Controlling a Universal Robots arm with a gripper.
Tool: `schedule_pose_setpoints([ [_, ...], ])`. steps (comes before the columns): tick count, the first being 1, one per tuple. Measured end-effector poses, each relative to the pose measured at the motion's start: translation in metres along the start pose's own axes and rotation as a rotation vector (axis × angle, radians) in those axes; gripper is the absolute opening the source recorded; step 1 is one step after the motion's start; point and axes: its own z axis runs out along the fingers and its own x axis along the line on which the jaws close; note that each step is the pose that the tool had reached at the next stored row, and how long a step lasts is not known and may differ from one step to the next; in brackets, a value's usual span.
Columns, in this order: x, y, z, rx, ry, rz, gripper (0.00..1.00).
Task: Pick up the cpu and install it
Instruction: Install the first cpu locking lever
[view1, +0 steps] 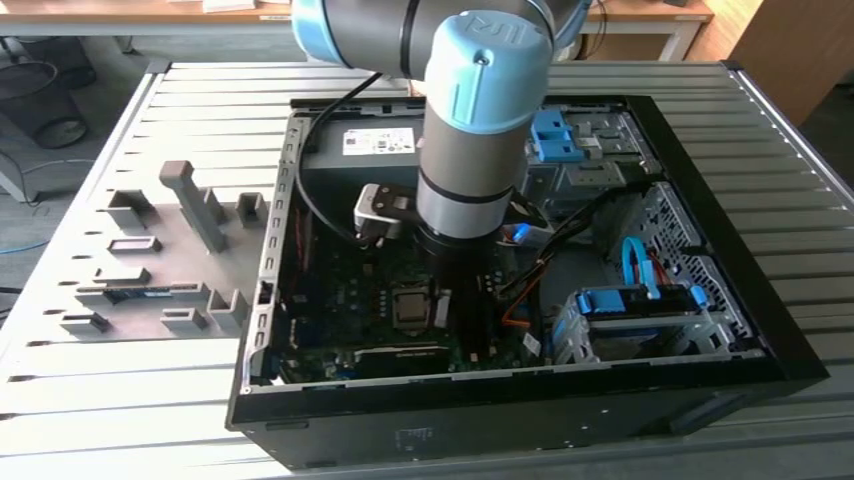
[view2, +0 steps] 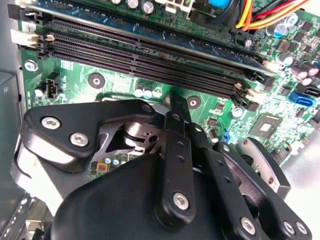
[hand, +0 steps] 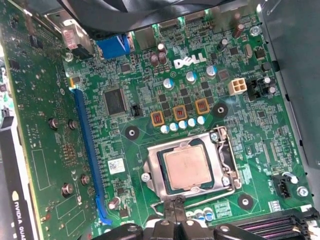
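Presently, we record the following, nearest first.

Tool: in the second wrist view the tool (view2: 172, 107) hangs low over the motherboard (view2: 150, 90), its black linkage drawn close together; whether the tips are fully shut we cannot tell, as the linkage hides them. We see nothing held in it.

Cpu: in the first wrist view the cpu (hand: 189, 167) lies flat in the socket (hand: 150, 170), its pale metal top facing up, with the metal frame around it. We judge it already seated, though we cannot say whether the frame is latched.

Key relation: the tool's tips (hand: 176, 207) sit just beside the socket's edge, between the cpu and the black memory slots (hand: 280, 225). The cpu lies close ahead of the tips, not under them. Being square, the chip offers no long axis.

Arm: in the exterior view the arm (view1: 467, 170) reaches straight down into the open computer case (view1: 721, 330).

Surroundings: the case rests on a slatted desk (view1: 200, 90); a grey parts tray (view1: 160, 260) lies at the exterior view's left.
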Motion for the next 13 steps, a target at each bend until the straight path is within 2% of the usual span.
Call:
schedule_pose_setpoints([
  [8, 0.0008, 0.0008, -0.0063, 0.0018, -0.0001, 0.0, 0.1],
  [11, 0.0014, 0.001, -0.013, 0.0019, -0.0002, 0.0, 0.1],
  [13, 0.002, 0.0013, -0.0204, 0.0019, -0.0001, 0.0, 0.1],
])
